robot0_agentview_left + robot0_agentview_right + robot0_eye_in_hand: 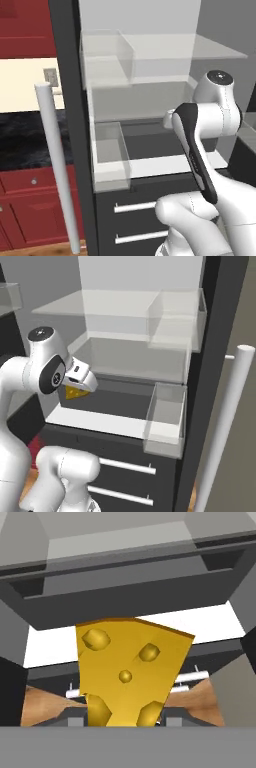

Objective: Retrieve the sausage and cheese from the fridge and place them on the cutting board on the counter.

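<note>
- The cheese [127, 672] has its lower end cut off by the hand view's bottom edge.
- In the right base view the cheese [76, 393] is mostly covered by the gripper [82, 381].
- The fridge [70, 100] runs past the frame's top.

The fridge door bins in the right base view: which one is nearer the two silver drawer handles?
The lower bin, hanging just above the drawer handles. The upper bin sits high on the door, beside the top shelf.

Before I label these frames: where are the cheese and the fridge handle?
cheese [125, 672]: hand view, middle of its yellow face.
fridge handle [57, 165]: left base view, midway along the silver bar.
</note>
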Controlling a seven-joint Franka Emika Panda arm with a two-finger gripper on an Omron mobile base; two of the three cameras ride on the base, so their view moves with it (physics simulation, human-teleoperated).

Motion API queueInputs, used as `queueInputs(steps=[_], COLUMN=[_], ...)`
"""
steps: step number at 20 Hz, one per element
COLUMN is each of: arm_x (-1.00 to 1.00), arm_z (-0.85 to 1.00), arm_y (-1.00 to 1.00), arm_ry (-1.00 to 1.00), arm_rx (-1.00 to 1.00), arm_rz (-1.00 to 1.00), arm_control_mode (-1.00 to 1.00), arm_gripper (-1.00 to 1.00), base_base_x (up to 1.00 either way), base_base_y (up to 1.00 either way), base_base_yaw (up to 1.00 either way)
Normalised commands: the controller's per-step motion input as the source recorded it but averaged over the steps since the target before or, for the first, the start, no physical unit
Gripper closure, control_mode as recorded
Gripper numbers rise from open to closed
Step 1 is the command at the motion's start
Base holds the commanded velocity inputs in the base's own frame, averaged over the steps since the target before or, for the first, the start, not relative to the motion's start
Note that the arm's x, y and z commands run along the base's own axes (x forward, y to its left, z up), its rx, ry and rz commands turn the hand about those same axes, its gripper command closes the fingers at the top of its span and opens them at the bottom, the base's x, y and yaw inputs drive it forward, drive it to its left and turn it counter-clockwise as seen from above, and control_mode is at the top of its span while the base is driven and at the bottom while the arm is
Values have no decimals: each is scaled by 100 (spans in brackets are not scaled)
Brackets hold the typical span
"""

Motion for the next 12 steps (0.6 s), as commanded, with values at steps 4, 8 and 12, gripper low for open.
queueInputs(steps=[4, 8, 12], arm_x=[0, 0, 0], arm_z=[0, 0, 0], arm_y=[0, 0, 0], arm_ry=[0, 0, 0], arm_rx=[0, 0, 0], arm_rz=[0, 0, 0], arm_control_mode=[100, 100, 100], arm_gripper=[100, 100, 100], base_base_x=[-77, -85, -85], base_base_y=[0, 0, 4], base_base_yaw=[11, 7, 1])
